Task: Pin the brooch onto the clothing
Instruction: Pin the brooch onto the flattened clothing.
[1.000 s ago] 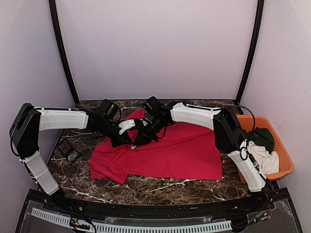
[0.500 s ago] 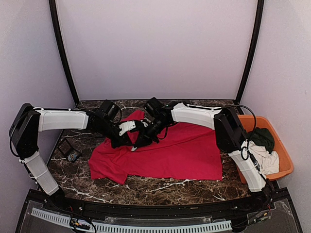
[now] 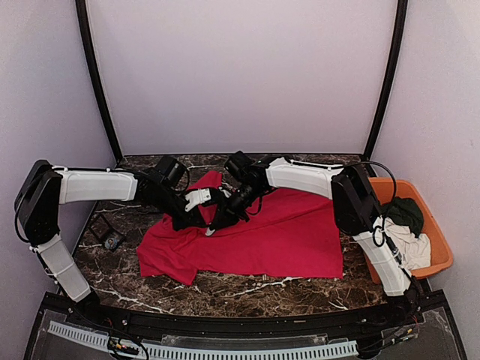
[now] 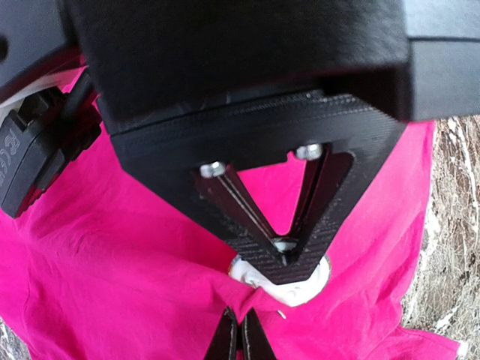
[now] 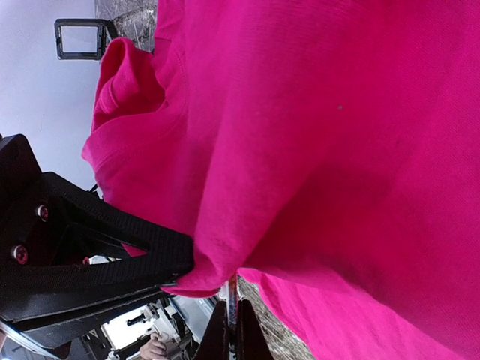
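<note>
The clothing (image 3: 277,232) is a bright red T-shirt spread on the marble table. Both arms meet over its upper left part. My left gripper (image 4: 240,339) is shut on a raised fold of the clothing (image 4: 112,247), its tips touching the pinch. Just beyond that fold sits the brooch (image 4: 309,289), a white round disc, held by the right gripper's black fingers (image 4: 289,255); a thin pin tip pokes out beside the fold. In the right wrist view my right gripper (image 5: 231,330) is shut on the brooch's thin edge (image 5: 232,291), under hanging red fabric (image 5: 337,112).
An orange basket (image 3: 439,251) stands at the table's right edge with a dark green garment (image 3: 405,211) and a white cloth (image 3: 412,246) in it. A small dark object (image 3: 109,237) lies on the marble left of the shirt.
The right gripper has edged slightly along at the same height. Both grips are unchanged.
</note>
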You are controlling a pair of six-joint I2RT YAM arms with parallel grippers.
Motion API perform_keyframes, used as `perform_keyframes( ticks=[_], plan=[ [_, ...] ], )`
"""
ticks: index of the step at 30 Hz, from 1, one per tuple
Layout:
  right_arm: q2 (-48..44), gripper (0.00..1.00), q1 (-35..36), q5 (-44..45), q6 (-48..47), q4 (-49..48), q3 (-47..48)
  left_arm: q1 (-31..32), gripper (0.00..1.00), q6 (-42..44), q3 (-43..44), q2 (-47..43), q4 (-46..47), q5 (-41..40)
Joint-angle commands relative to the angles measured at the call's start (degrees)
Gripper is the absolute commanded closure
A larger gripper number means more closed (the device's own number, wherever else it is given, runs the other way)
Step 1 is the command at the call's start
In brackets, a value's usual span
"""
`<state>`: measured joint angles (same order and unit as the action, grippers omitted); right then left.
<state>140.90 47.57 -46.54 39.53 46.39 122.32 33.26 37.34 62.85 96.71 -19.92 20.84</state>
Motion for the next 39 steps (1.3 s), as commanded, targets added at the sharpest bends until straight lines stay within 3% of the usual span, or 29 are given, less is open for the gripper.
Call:
perform_keyframes(
  ticks=[1,25,29,32,39],
  plan=[
    [-2.7,1.00,0.7,-2.3,-2.4,3.9,0.7,0.1,0.99,0.7,1.2,-2.5,-0.2,-0.2],
    [-2.7,1.00,5.5,-4.3,-7.7,5.4,3.8,1.0,0.99,-1.5,1.2,-2.1,1.8,-2.0],
    [-3.4,1.00,5.7,-4.2,-8.5,4.8,2.7,1.3,0.92,-5.4,2.1,-1.9,2.0,-2.1],
    [-4.5,1.00,5.6,-5.0,-8.9,3.2,0.7,2.2,0.81,-9.5,4.7,-1.5,-0.9,-3.0],
    [-7.7,1.00,5.5,-9.4,-9.5,-2.4,-3.9,2.4,0.76,-20.9,1.5,-6.6,-0.3,-3.3]
  ],
)
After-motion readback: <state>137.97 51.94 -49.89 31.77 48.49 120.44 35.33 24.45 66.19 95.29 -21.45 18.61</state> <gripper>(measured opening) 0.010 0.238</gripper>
